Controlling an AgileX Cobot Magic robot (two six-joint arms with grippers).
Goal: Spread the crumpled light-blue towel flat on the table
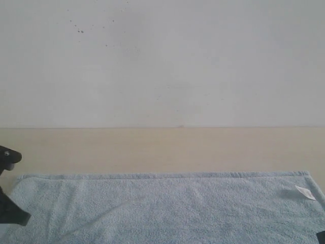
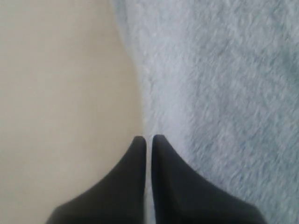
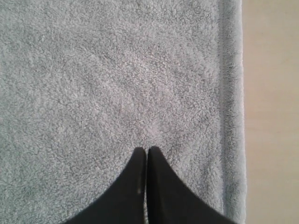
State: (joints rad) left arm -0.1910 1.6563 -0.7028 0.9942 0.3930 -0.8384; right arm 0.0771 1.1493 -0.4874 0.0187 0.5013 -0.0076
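The light-blue towel [image 1: 162, 208] lies spread out on the beige table [image 1: 162, 150], its hemmed far edge straight and its white care tag [image 1: 305, 192] near the far right corner. My left gripper [image 2: 148, 138] is shut with only a thin slit between its fingers. It sits right over the towel's [image 2: 224, 93] left edge, where cloth meets bare table [image 2: 60, 93]. In the exterior view it shows as a dark shape [image 1: 20, 216] at the left edge. My right gripper [image 3: 146, 150] is shut over the towel [image 3: 107, 70], close to its hem [image 3: 232, 93].
A strip of bare table [image 3: 273, 116] runs beyond the towel's right hem. The white wall [image 1: 162, 61] with dark specks rises behind the table's far edge. A dark bit of the right arm [image 1: 321, 237] shows at the bottom right corner.
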